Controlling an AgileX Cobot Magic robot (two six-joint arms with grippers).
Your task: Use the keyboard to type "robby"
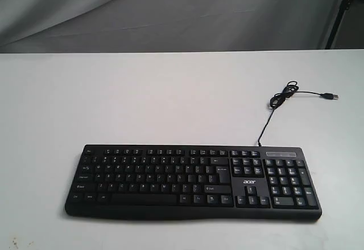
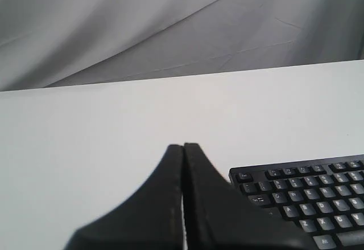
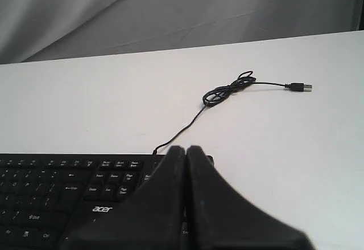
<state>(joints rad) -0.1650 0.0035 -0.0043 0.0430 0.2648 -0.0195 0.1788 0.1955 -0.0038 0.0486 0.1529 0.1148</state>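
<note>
A wide black keyboard (image 1: 193,181) with white legends and an "acer" logo lies near the front edge of the white table (image 1: 142,102). Neither gripper shows in the exterior view. In the left wrist view my left gripper (image 2: 183,146) is shut with nothing in it, hanging just off the keyboard's (image 2: 310,196) Esc-side end. In the right wrist view my right gripper (image 3: 185,148) is shut and empty above the number-pad end of the keyboard (image 3: 68,193). Its fingers hide the number pad.
The keyboard's thin black cable (image 1: 276,102) runs back over the table, coils once, and ends in a loose USB plug (image 1: 329,96). The same cable (image 3: 224,93) and plug (image 3: 300,87) show in the right wrist view. A grey cloth backdrop (image 1: 170,11) hangs behind the table.
</note>
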